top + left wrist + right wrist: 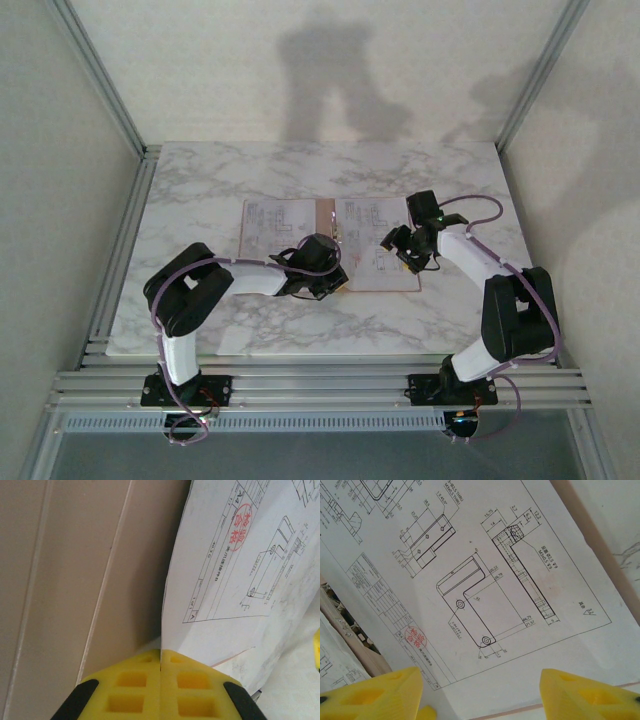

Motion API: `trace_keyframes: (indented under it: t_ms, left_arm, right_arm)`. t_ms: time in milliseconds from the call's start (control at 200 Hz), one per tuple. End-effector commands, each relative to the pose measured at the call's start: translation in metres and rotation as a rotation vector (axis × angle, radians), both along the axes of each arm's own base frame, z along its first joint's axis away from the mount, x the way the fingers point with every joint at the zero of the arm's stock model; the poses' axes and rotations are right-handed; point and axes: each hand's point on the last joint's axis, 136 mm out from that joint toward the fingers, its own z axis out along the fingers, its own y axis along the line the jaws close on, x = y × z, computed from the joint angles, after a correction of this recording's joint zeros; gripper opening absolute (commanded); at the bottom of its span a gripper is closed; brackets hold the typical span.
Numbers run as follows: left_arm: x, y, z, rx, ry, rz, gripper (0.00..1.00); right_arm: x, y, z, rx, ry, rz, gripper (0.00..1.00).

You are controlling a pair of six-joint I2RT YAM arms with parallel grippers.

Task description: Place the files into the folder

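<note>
STATE: left claw (160,685) pressed together at file (240,580) edge, right claw (481,692) spread above it | RISK: dragging may crease it or slide it off folder (75,580).

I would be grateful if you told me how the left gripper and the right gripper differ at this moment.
The left gripper is shut, pads pressed together; the right gripper stands open, pads wide apart. The left gripper sits by the spine of the folder; the right gripper is over the right-hand drawing sheet. Both have yellow pads.
</note>
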Motion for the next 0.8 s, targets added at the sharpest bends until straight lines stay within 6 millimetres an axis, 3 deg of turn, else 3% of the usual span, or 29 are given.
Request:
trace_keyframes:
  t_ms: [0,195,340,791]
  left_arm:
    - [0.012,0.0,0.005,-0.001,-0.021,0.036,0.0]
    - [0.011,0.003,0.005,0.02,-0.015,0.038,0.0]
    - [0.012,0.005,0.009,0.034,-0.021,0.042,0.21]
    - [0.012,0.01,0.025,0.066,-0.046,0.034,0.47]
  right_arm:
    - [-0.008,-0.003,-0.003,-0.002,0.013,0.011,0.64]
    - [-0.008,-0.002,-0.002,0.001,0.008,0.013,0.65]
    - [-0.007,-0.002,0.001,0.002,-0.002,0.017,0.65]
    - [0.002,0.001,0.008,0.006,-0.028,0.03,0.65]
